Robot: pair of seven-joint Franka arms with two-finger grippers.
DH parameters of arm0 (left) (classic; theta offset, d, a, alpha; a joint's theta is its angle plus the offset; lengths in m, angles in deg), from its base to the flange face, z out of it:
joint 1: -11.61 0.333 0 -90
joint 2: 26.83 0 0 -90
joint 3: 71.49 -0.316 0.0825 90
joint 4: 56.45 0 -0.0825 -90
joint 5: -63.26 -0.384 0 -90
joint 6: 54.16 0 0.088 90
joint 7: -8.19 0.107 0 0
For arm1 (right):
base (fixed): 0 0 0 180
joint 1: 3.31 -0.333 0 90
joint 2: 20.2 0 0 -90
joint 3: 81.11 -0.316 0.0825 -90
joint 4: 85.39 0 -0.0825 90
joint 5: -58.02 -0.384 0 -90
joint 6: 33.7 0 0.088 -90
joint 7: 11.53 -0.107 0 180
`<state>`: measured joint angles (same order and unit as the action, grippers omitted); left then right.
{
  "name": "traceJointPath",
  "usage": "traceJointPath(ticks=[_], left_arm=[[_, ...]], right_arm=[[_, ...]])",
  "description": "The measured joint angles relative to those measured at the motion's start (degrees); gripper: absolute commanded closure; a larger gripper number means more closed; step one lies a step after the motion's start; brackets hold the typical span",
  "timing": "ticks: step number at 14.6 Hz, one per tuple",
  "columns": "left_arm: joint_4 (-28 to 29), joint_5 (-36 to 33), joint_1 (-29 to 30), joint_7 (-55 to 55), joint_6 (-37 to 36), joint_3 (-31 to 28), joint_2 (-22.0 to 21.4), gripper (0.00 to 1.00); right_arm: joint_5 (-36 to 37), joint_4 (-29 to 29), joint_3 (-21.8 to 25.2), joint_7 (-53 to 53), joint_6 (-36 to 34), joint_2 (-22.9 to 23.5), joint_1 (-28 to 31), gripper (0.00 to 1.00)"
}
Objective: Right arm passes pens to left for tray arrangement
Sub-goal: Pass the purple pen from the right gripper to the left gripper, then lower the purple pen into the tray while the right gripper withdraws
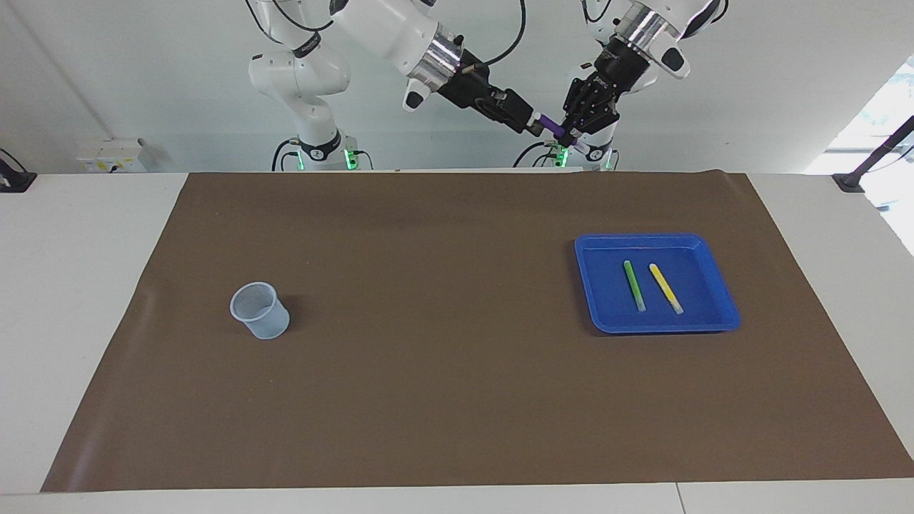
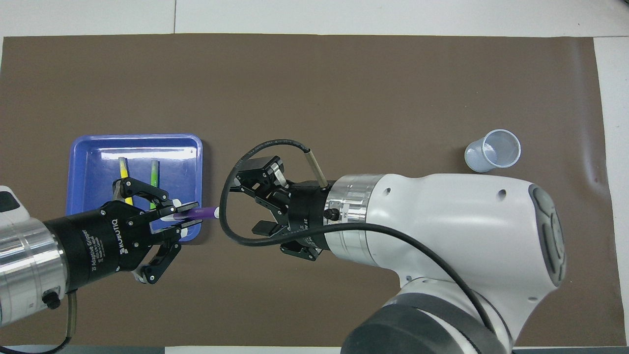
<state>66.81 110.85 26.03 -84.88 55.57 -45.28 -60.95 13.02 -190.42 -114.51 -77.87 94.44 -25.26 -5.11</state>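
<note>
The purple pen (image 1: 550, 126) is in the air between the two grippers, over the mat. My left gripper (image 1: 571, 134) is shut on it; in the overhead view the gripper (image 2: 189, 215) holds the purple pen (image 2: 202, 213) over the corner of the blue tray (image 2: 78, 167). My right gripper (image 1: 532, 123) is at the pen's other end, and in the overhead view it (image 2: 245, 201) is open, with its fingers spread clear of the pen's pale tip. The green pen (image 1: 634, 285) and the yellow pen (image 1: 665, 288) lie side by side in the tray (image 1: 593, 285).
A small clear plastic cup (image 1: 260, 310) stands upright on the brown mat (image 1: 443, 371) toward the right arm's end of the table. It also shows in the overhead view (image 2: 494, 150). White table surface borders the mat.
</note>
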Motion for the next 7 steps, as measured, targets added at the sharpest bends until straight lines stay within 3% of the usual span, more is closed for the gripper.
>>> traceJointPath(ticks=[4, 7], left_arm=[[0.81, -0.02, 5.21, 13.04, -0.81, -0.05, 0.46, 1.0], [3.67, -0.08, 11.13, 29.04, -1.87, -0.06, 1.74, 1.0]], right_arm=[[17.55, 0.0, 3.6, 2.05, -5.7, 0.23, 0.01, 0.0], [23.06, -0.13, 7.93, 12.77, -10.43, 0.28, 0.04, 0.0]])
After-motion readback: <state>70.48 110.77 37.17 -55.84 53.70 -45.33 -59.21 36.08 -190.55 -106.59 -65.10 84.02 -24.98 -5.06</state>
